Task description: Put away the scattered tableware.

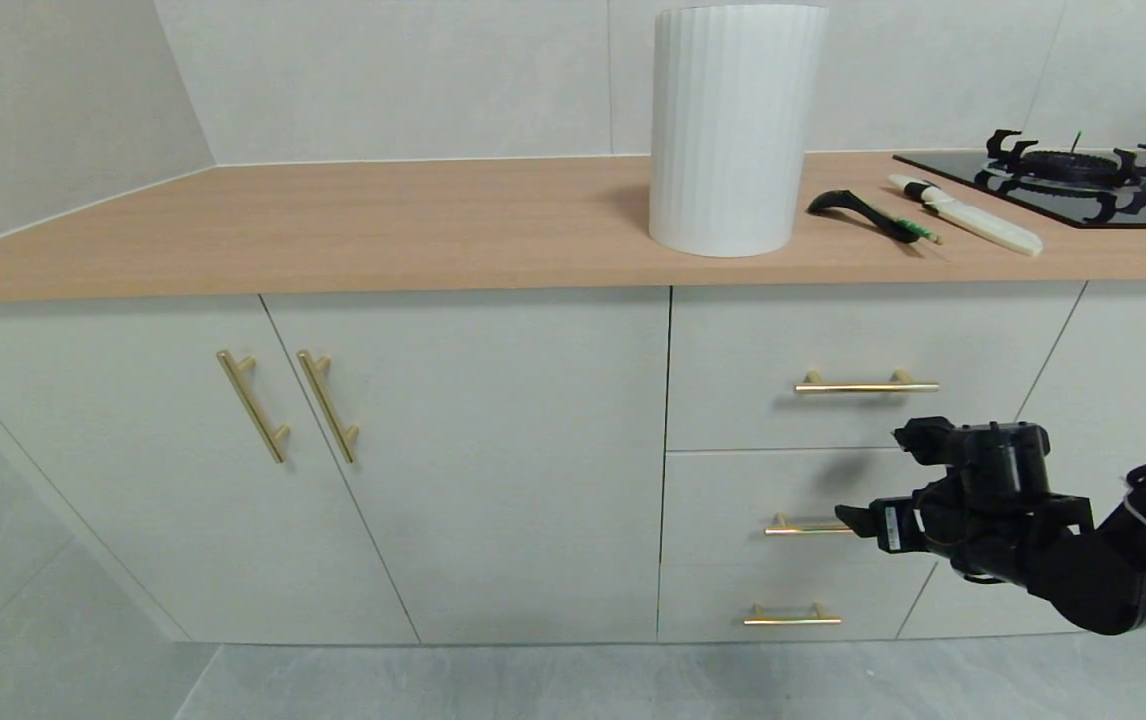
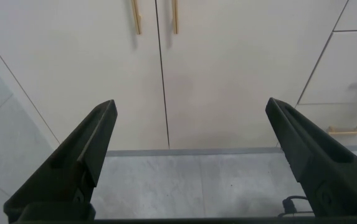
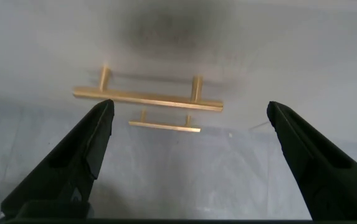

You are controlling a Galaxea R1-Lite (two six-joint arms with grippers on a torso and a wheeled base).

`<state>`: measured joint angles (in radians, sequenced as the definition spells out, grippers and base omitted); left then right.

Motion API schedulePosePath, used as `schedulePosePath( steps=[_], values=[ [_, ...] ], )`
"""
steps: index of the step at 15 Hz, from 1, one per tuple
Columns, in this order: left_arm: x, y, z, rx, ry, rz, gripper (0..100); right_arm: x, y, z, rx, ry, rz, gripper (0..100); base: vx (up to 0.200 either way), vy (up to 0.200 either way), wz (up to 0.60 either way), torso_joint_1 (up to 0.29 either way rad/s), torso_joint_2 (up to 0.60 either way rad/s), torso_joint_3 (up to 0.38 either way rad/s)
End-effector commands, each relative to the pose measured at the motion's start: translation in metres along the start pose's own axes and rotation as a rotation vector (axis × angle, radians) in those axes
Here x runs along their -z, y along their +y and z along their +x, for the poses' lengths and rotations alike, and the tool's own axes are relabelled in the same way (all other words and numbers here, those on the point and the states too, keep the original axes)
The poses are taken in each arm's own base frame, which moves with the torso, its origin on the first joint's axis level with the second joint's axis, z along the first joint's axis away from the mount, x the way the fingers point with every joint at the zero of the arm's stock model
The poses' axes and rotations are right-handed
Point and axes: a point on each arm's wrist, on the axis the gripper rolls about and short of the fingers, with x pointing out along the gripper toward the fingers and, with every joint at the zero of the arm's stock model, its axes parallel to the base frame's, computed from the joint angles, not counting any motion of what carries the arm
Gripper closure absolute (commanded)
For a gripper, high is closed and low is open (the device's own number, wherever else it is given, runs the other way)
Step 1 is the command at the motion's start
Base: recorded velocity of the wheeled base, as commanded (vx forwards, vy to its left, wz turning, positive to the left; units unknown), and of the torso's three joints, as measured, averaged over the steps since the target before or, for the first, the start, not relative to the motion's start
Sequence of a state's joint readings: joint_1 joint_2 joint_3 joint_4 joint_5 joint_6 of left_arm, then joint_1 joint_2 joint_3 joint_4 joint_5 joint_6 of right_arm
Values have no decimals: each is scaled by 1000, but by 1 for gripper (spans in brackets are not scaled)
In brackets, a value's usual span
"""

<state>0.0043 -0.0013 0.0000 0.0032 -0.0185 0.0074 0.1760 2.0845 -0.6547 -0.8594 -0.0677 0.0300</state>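
Note:
On the wooden counter (image 1: 333, 225), right of a tall white ribbed holder (image 1: 730, 130), lie a black spoon (image 1: 853, 210), a thin green-tipped stick (image 1: 918, 232) and a white knife with a black band (image 1: 973, 218). My right gripper (image 1: 883, 478) (image 3: 189, 107) hangs open in front of the drawer stack, just short of the middle drawer's gold handle (image 1: 805, 528) (image 3: 147, 98), with nothing between its fingers. My left gripper (image 2: 190, 109) is open too, low down and facing the double cabinet doors (image 2: 162, 68) and the floor.
A black gas hob (image 1: 1083, 185) sits at the counter's right end. The drawer stack has a top handle (image 1: 866, 386) and a bottom handle (image 1: 791, 618) (image 3: 164, 126). Two gold door handles (image 1: 288, 405) are on the cabinet to the left. Grey tiled floor (image 1: 573, 680) lies below.

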Motion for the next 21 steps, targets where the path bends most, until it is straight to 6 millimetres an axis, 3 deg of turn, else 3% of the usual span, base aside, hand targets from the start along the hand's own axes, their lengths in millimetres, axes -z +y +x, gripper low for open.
schedulePosePath(
  steps=[1, 5, 14, 21],
  values=[
    [0, 0, 0, 0, 1, 0, 0, 10, 2, 10, -2, 34, 6, 0, 0, 0, 0, 0, 0, 0],
    [0, 0, 0, 0, 1, 0, 0, 23, 16, 31, 24, -19, 14, 0, 0, 0, 0, 0, 0, 0],
    [0, 0, 0, 0, 1, 0, 0, 34, 17, 63, 101, -110, 31, 0, 0, 0, 0, 0, 0, 0],
    [0, 0, 0, 0, 1, 0, 0, 46, 16, 68, 118, -72, 18, 0, 0, 0, 0, 0, 0, 0]
  ],
)
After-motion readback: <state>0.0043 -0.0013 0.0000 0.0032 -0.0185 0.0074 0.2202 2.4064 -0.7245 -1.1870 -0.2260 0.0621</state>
